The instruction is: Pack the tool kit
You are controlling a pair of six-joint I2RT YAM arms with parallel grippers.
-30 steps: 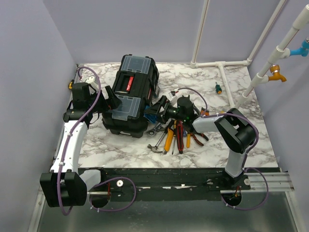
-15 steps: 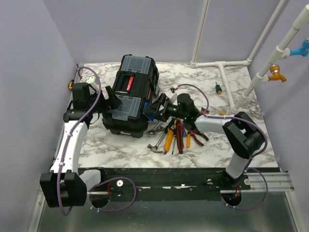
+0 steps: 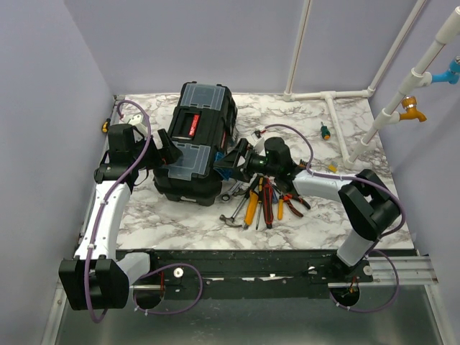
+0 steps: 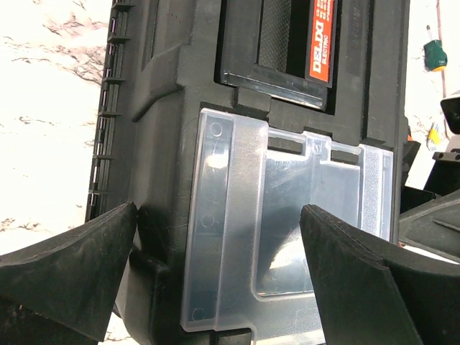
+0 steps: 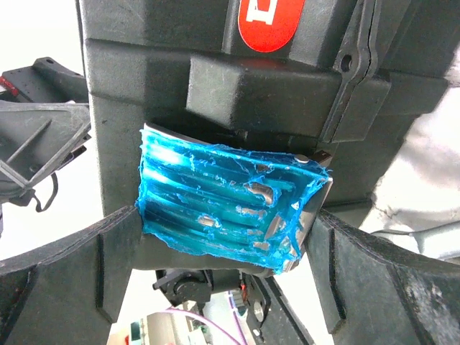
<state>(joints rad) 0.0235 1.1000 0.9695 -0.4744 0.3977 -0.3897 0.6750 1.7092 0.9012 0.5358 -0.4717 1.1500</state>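
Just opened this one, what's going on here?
Two robot arms flank a shut black toolbox on the marble table. The left gripper, open, faces the box's clear lid. The right gripper, open, is lined up on the blue-filmed latch on the opposite side. Neither holds anything. A hammer and other hand tools lie in a loose pile on the table right of the box.

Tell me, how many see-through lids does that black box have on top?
2: one lid at the far end of the box, the other at its near end. More may be hidden.
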